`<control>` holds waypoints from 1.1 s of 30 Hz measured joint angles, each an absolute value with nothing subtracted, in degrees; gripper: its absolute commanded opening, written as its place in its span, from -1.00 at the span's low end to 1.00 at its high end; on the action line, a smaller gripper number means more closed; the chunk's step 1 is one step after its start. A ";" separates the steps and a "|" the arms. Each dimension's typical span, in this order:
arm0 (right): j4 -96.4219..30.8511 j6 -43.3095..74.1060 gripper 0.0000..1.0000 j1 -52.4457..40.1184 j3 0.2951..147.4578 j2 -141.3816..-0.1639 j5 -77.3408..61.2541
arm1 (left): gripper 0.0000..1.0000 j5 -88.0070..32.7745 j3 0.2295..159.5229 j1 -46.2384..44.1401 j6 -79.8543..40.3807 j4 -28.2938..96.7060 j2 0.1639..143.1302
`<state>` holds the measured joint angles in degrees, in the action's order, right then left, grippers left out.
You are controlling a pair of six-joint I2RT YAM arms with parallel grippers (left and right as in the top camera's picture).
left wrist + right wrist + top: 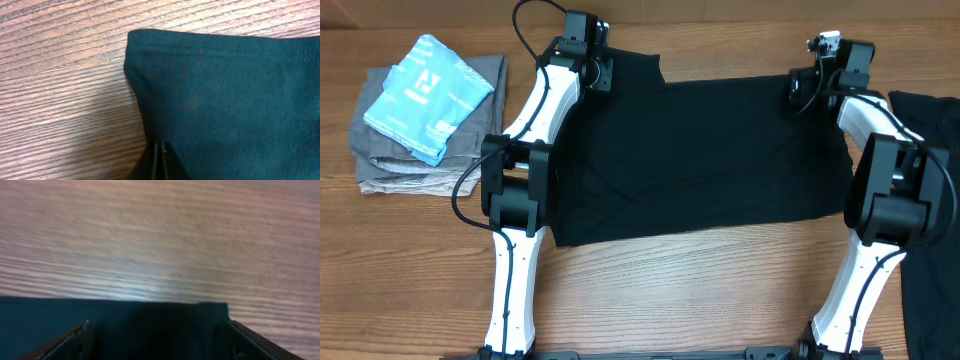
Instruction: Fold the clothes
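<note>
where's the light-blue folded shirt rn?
Overhead view: the light-blue folded garment sits far left on the table, atop the grey folded stack, left of the left arm and the spread black garment.

White print marks the light-blue folded garment (428, 95) at the upper left of the overhead view, lying on a grey folded pile (380, 165). Its shapes are too small to read. No other text, label or number is legible.

A wood-grain tabletop (700, 290) carries a black garment (700, 160) spread wide across the middle of the frame. A second black garment (935, 310) lies along the right edge. Grey folded garments (400, 178) sit at the upper left.
</note>
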<state>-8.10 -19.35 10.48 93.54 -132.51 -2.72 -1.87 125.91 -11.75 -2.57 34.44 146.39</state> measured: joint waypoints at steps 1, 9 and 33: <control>-8.05 -19.51 0.74 10.70 93.54 -132.73 -2.13 | -0.92 -1.87 125.93 -11.75 -2.57 34.54 146.39; -8.47 -16.69 0.75 13.54 93.54 -132.84 -2.66 | -0.92 -1.87 125.95 -11.75 -2.57 34.70 146.39; -7.20 -13.58 0.37 14.22 93.60 -135.28 -8.56 | -0.92 -1.85 125.95 -11.75 -2.57 34.72 146.39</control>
